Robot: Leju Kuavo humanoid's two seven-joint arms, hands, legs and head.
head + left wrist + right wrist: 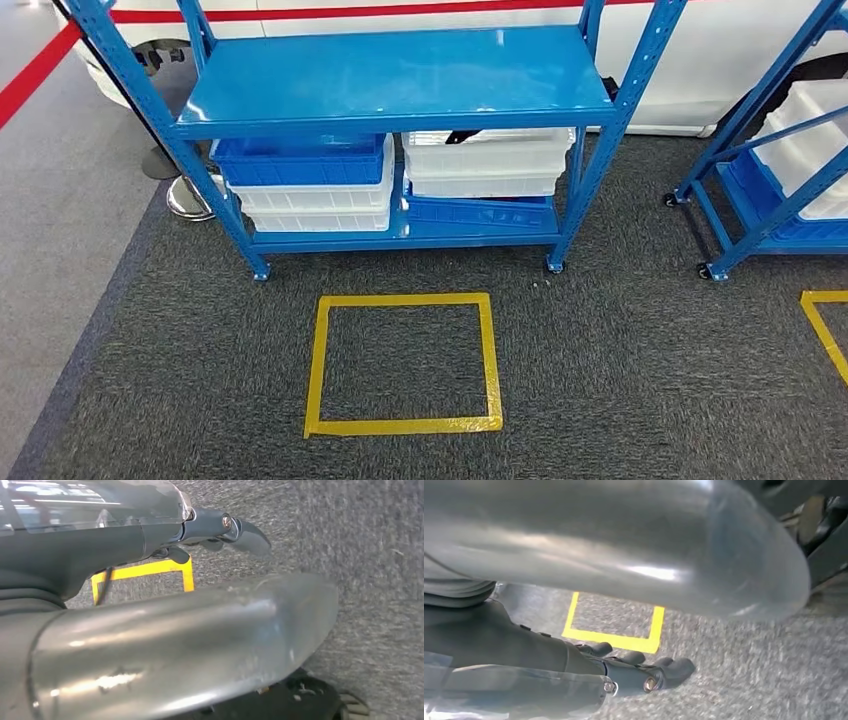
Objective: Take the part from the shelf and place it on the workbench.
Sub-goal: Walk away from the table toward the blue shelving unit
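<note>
Dark grey carpet (620,380) lies under us, meeting a paler floor (50,230) to the left. Our left hand (215,530) hangs over this carpet, its dark fingers (250,535) held out nearly straight with nothing in them; our right hand (634,672) hangs the same way, fingers (674,670) loose and apart, holding nothing. Just ahead, a square of yellow tape (403,365) marks the carpet, and part of another (822,325) shows at the right edge.

Beyond the square stands a blue shelf (400,75) with a bare top deck. Below it, on the left, a blue bin (300,160) sits on stacked white bins (315,205). On the right, white bins (487,160) rest on a tilted blue bin (480,213); a dark part (465,135) lies in the top one. We cannot tell what else the bins contain.

A second blue rack (770,170) with white bins (815,140) stands to the right, with open carpet between the two. Behind both stands a white car (690,60) with a red stripe (400,10).
</note>
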